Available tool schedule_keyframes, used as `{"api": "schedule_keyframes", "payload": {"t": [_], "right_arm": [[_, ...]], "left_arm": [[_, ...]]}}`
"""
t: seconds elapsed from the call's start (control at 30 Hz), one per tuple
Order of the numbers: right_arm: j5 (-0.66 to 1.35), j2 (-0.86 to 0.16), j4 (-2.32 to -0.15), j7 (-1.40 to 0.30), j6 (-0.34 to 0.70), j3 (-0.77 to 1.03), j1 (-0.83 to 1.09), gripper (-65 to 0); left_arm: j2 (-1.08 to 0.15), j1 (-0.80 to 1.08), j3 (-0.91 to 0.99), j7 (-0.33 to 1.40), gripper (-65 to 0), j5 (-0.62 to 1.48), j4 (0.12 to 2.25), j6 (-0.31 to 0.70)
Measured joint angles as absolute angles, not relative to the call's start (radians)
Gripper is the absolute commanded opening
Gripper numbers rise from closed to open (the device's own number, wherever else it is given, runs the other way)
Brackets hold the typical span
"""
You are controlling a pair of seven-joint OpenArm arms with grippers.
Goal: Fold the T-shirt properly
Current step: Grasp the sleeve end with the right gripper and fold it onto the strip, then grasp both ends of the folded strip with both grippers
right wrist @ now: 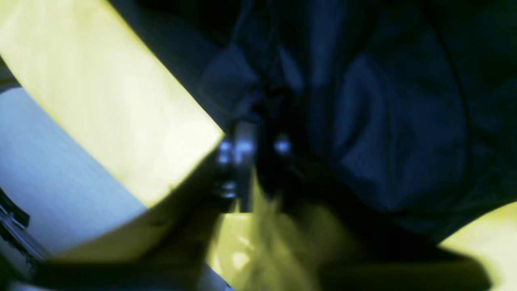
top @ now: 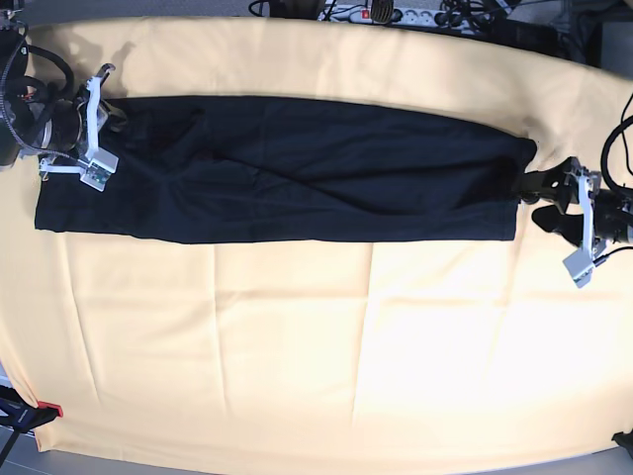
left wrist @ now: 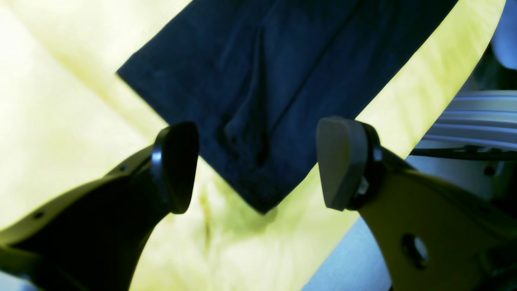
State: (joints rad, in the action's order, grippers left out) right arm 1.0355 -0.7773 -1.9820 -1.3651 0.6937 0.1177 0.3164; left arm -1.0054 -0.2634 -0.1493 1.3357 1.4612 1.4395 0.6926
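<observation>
Flat on the yellow cloth [top: 297, 336], black T-shirt [top: 287, 173], left gripper [left wrist: 258, 165] spread wide near its corner, right gripper [right wrist: 252, 149] clenched on fabric

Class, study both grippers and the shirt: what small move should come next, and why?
Probably ease the left gripper forward and close it on the T-shirt corner. Its jaws stand open with the corner between them, ungripped, while the right gripper seems already clamped on the far end.
</observation>
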Motion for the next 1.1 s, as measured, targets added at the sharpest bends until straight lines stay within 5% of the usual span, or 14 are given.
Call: {"api": "schedule_keyframes", "payload": {"t": [0.1,0.5,0.77,1.1], "right_arm": [[1.036,-0.814,-1.982,-1.393,0.694,0.116,0.316,-27.4],[1.087,-0.894,-2.071,-1.358,0.618,0.223,0.316,-27.3],[0.975,-0.735,-2.059,-1.288,0.542,0.488,0.313,-27.4],[0.904,-0.562,-1.981,-1.275,0.528,0.667,0.318,-27.4]], "left_arm": [[-1.026,-0.263,-0.149,1.335,-17.9,1.461,1.439,0.693],[-1.051,-0.263,-0.149,1.335,-17.9,1.463,1.44,0.693],[-1.02,-0.239,-0.086,1.34,-17.9,1.414,1.432,0.693],[-0.847,-0.204,0.391,1.309,-17.9,1.346,1.169,0.608]]}}
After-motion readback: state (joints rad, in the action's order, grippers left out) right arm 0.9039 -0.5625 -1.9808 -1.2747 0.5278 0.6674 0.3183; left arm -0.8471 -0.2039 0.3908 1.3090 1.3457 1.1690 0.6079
